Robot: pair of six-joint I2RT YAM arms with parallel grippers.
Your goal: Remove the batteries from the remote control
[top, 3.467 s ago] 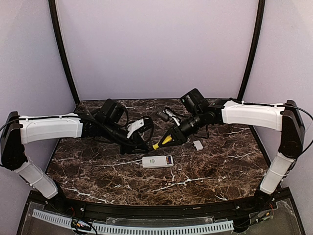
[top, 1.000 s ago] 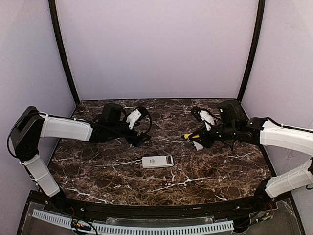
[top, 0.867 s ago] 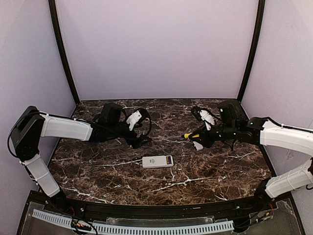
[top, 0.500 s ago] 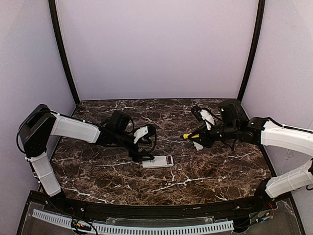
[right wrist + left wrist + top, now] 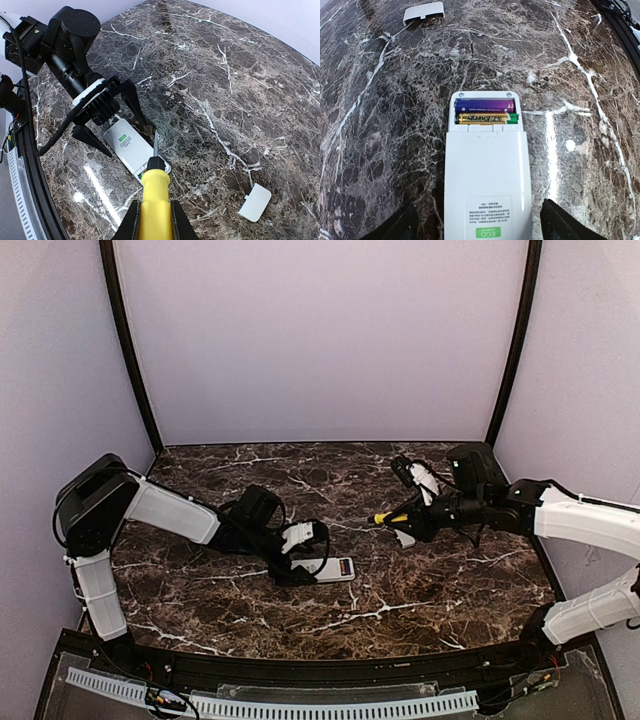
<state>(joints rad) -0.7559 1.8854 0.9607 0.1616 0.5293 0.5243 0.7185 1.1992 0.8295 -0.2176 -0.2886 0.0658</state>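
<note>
Our left gripper [image 5: 479, 215] stands wide astride the remote control [image 5: 485, 170], clear of both its sides. In the left wrist view only the dark fingertips [image 5: 407, 225] show, cut off at the lower edge along with the remote's near end. The remote lies back-up on the desk [image 5: 580, 100], its button face hidden. Its sticker has a green mark that seems to read "ECO"; we cannot read the finer print or the gold cell's lettering. The batteries [image 5: 484, 112], one purple and one gold, sit side by side in the open bay. Our right gripper [image 5: 152, 215] clamps a yellow-handled screwdriver [image 5: 155, 185], its blade pointing at the remote. The white cover [image 5: 254, 202] lies well apart.
</note>
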